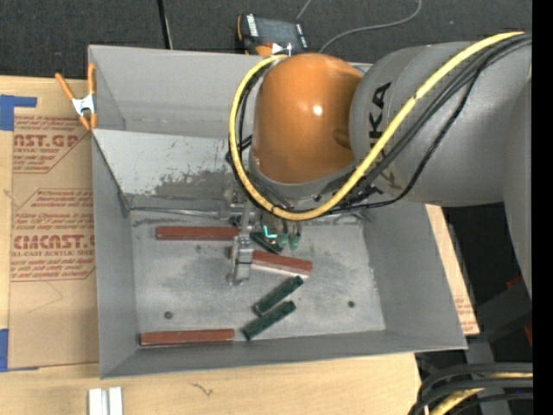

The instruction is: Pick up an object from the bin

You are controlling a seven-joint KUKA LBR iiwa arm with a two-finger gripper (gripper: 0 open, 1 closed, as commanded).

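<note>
Reddish-brown flat bar [287, 265], long and narrow, lying flat mid-floor of the bin [346, 271], slightly slanted

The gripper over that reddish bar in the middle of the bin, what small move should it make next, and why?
Probably a short shift toward the view's right along the reddish-brown bar, before any grasp. The gripper stands at that bar's left end, where a grip might let it tilt. The bar's middle lies bare, and two dark green bars lie just below it.
</note>
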